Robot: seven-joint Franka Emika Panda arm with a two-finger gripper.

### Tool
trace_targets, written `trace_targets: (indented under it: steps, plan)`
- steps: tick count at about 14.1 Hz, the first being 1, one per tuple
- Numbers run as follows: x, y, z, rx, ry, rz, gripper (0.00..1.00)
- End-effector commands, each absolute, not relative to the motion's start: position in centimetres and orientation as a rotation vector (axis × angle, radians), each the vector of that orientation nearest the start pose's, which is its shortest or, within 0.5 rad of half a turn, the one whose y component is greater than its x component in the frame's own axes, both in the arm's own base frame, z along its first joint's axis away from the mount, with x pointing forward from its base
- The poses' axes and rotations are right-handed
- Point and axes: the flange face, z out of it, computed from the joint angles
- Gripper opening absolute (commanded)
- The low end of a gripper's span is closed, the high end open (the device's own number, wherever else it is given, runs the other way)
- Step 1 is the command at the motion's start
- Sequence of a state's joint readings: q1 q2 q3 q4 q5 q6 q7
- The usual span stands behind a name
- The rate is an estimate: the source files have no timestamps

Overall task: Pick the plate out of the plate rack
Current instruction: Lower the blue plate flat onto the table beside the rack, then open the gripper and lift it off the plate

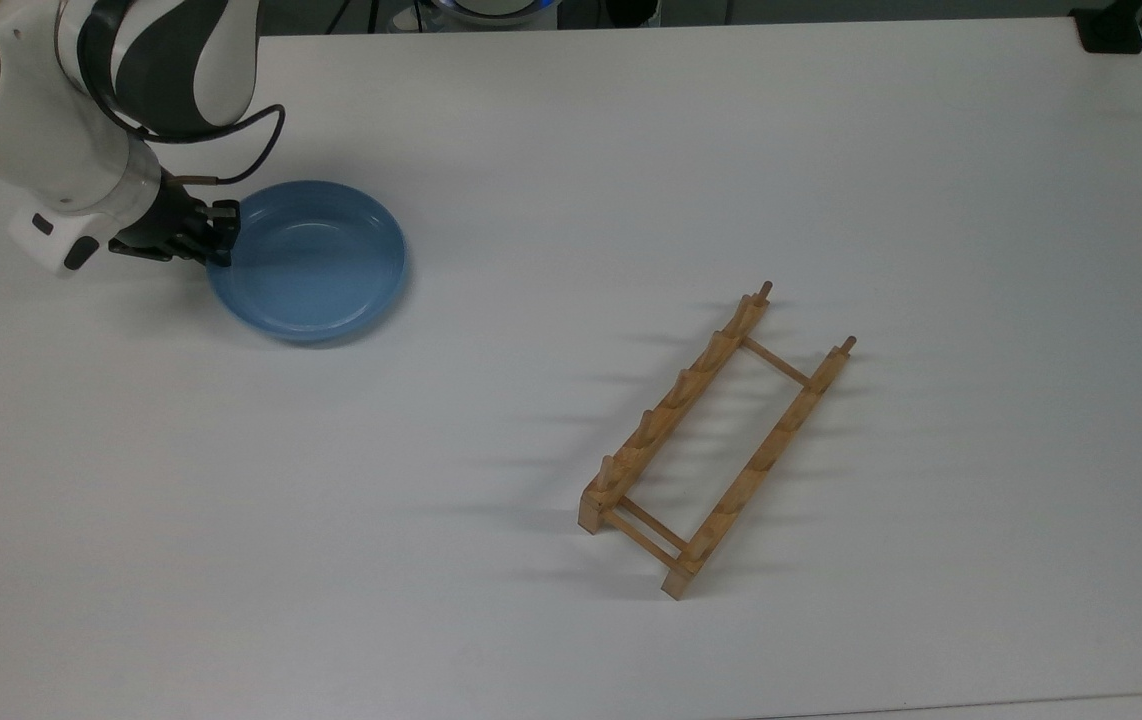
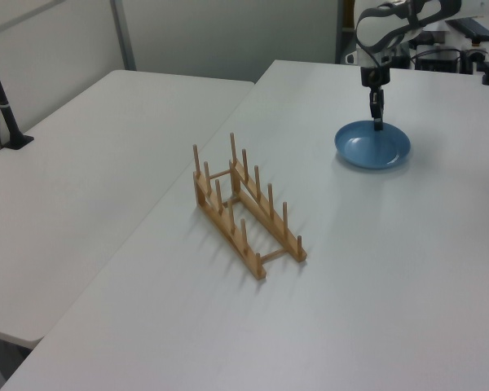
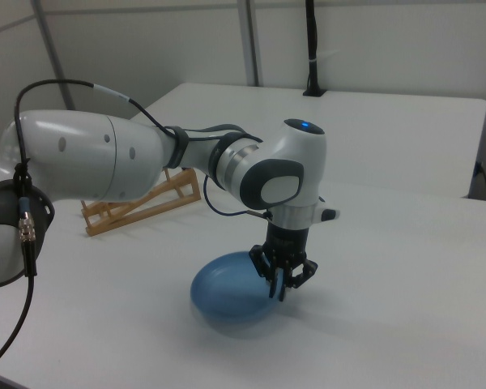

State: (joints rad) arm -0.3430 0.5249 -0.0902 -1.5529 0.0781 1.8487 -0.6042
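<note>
One plate still tilted, release pending

We see the table [image 1: 571,650] carrying the plate rack [image 1: 718,445], vacant, at the top view's centre-right. Well apart, toward the top view's upper left, the plate [image 1: 316,265] is tilted, not yet flat on the table. The gripper [image 1: 219,236] pinches its rim, fingers closed on the edge. We judge the right move is parting the fingers fully, then lifting straight up so the rim is not dragged.

Light-blue plate [image 1: 309,262] tilted, not yet flat on table, well apart from empty wooden plate rack [image 1: 717,440].
</note>
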Motion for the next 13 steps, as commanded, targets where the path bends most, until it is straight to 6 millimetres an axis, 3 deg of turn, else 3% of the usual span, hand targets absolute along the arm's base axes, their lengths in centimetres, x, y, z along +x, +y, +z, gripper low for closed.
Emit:
trace_targets:
  steps: [1,3,5,6,8,11,13]
  plan:
    - [61.2,-27.2,33.0,-3.002,-0.097,0.22,1.0]
    - [61.6,-26.9,35.5,-3.022,-0.03,0.171,1.0]
    - [61.9,-26.4,39.8,-3.047,0.03,0.089,1.0]
    - [61.6,-25.3,43.7,-3.059,0.087,0.027,1.0]
    - [60.9,-22.1,49.5,-3.056,0.181,-0.013,1.0]
    - [60.5,-16.7,55.7,-3.042,0.385,-0.045,1.0]
    - [59.3,-14.6,58.6,-3.022,0.471,0.003,1.0]
